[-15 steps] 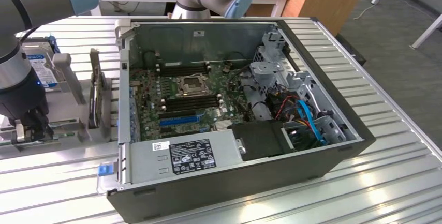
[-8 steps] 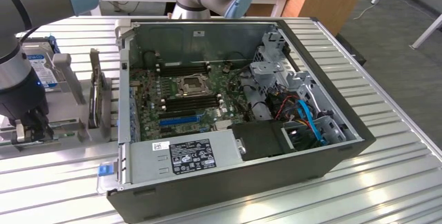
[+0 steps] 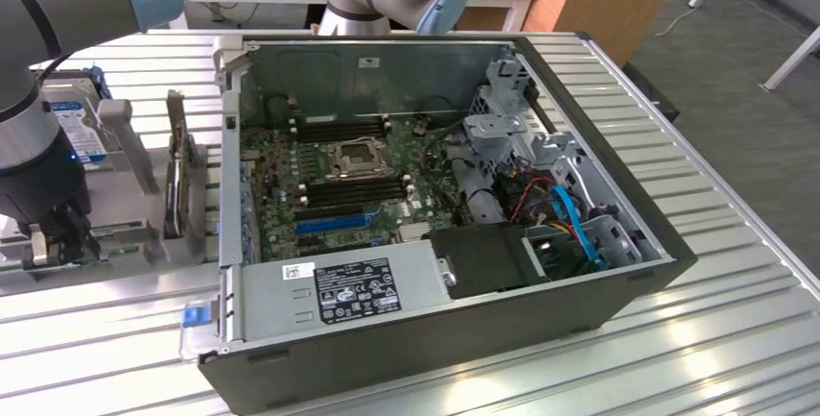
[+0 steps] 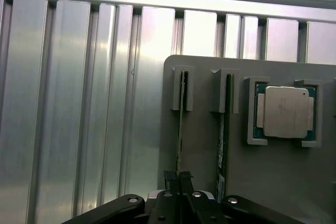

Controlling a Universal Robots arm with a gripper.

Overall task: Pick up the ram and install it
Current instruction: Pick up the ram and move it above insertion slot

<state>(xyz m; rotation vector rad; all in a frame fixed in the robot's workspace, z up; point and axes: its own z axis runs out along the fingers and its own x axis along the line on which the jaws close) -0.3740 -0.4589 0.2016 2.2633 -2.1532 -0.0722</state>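
At exterior view's left, beside open computer case (image 3: 513, 331), end effector (image 4: 177, 178) nearly closed, pinched on ram (image 4: 181, 124); stick seated on edge in gray holder (image 4: 202, 150) on tabletop (image 4: 79, 103). Pick-up step judged in hand; straight, untwisted lift called for.

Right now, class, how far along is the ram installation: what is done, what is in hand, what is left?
Done: the gripper is closed on the ram. In hand: the ram stands on edge in its grey holder, not yet lifted. Left: carrying and seating it; the black slots in the open case look unfilled.
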